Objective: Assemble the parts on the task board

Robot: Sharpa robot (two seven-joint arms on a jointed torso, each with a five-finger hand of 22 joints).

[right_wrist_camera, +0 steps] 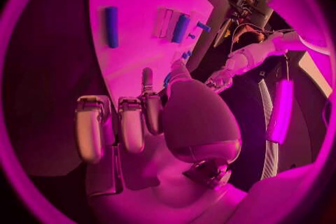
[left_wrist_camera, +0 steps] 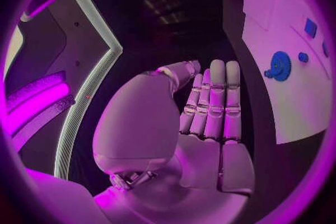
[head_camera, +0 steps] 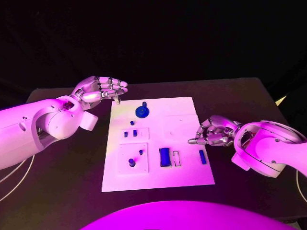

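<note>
Black table (head_camera: 70,191) under the white plate.

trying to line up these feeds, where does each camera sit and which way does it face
Head view: on the robot's head, looking down at the task board; both arms enter, left robot hand and right robot hand empty at the board's edges.
Left wrist view: behind the left robot hand, facing the board's blue gear.
Right wrist view: behind the right robot hand, facing the board's blue bar.
Shared: both wrist views show the board and the opposite hand.

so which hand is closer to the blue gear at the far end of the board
Left. The left hand hovers just off the task board's far left corner, close beside the blue gear. The right hand sits by the board's right edge, nearer the robot.
</note>
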